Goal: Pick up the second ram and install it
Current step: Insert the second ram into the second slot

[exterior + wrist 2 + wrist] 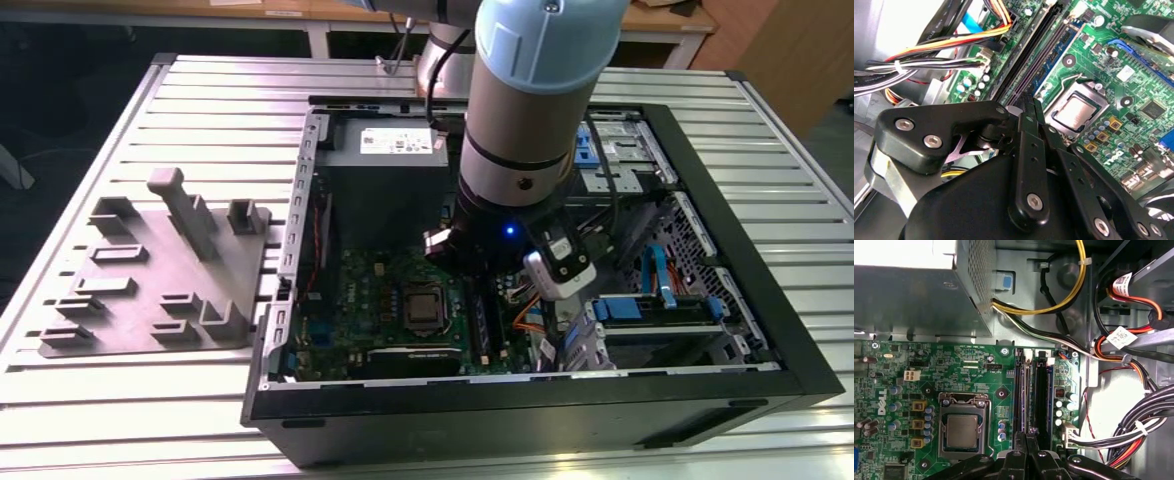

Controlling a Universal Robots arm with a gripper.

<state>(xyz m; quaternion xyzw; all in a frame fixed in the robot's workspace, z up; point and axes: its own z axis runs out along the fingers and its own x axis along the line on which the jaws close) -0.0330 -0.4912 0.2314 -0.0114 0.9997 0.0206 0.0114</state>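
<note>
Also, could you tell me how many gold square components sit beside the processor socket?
3 gold squares in a row beside the processor socket: one, the next, the last. Others may be hidden.

Beyond the jaws the slot rails (1041, 390) ran clear; cables (1134, 430) crowded one side, the flat processor (961, 432) lay low on the other.
</note>
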